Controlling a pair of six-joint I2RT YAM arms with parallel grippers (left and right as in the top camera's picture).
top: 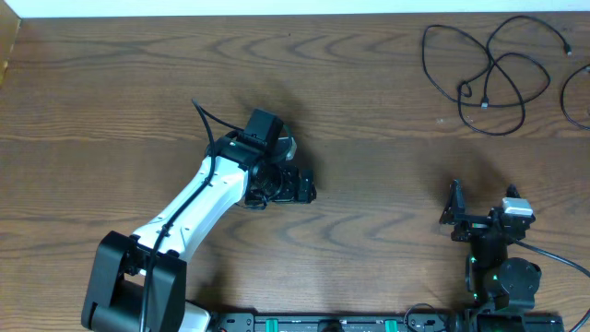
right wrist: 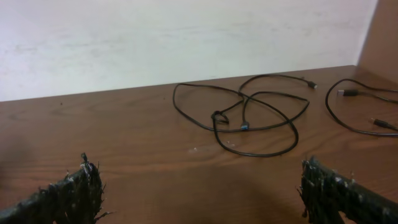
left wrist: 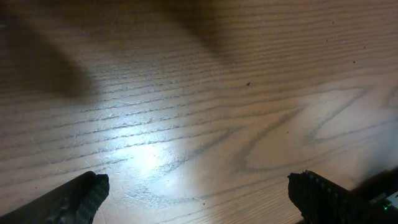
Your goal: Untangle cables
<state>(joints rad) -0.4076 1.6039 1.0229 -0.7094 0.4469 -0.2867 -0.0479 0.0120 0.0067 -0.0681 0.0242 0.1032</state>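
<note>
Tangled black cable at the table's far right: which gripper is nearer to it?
Right. The right gripper, open, sits on the robot's side of the tangled black cable, facing it. The left gripper, also open, is over the middle of the table, much farther to the cable's left.

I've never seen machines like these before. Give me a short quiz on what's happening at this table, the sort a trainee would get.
1. True or false: the left gripper is holding a cable.
2. Seen from overhead, where on the table do the black cables lie? A: the near left corner. B: the far right corner. C: the middle.
3. Fill in: the right gripper stands ____, with nothing between its fingers.
Key: 1 false; 2 B; 3 open.
</note>
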